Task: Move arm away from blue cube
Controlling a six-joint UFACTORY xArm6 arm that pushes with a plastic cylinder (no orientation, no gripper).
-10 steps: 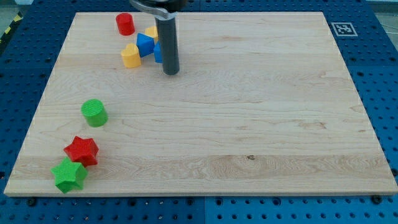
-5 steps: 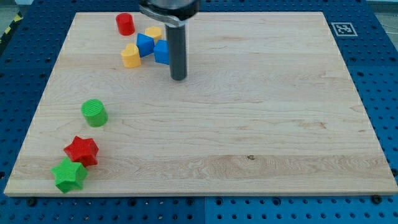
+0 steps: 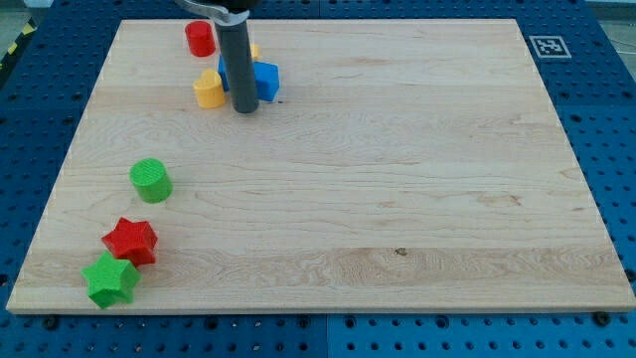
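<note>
The blue cube (image 3: 265, 81) sits near the view's top left on the wooden board (image 3: 397, 179). My tip (image 3: 244, 108) stands just to the cube's lower left, close to it; I cannot tell if they touch. The rod hides most of a second blue block (image 3: 224, 70) and a yellow block (image 3: 253, 50) behind it. Another yellow block (image 3: 208, 89) lies just left of my tip. A red cylinder (image 3: 200, 38) stands above these.
A green cylinder (image 3: 150, 180) stands at the view's left. A red star (image 3: 131, 242) and a green star (image 3: 110, 280) lie at the bottom left corner. A marker tag (image 3: 545, 46) is at the board's top right corner.
My tip first moved right and down, then swung back left and a little up, from the blue cube's right side to its lower left. The cube is now mostly uncovered.
</note>
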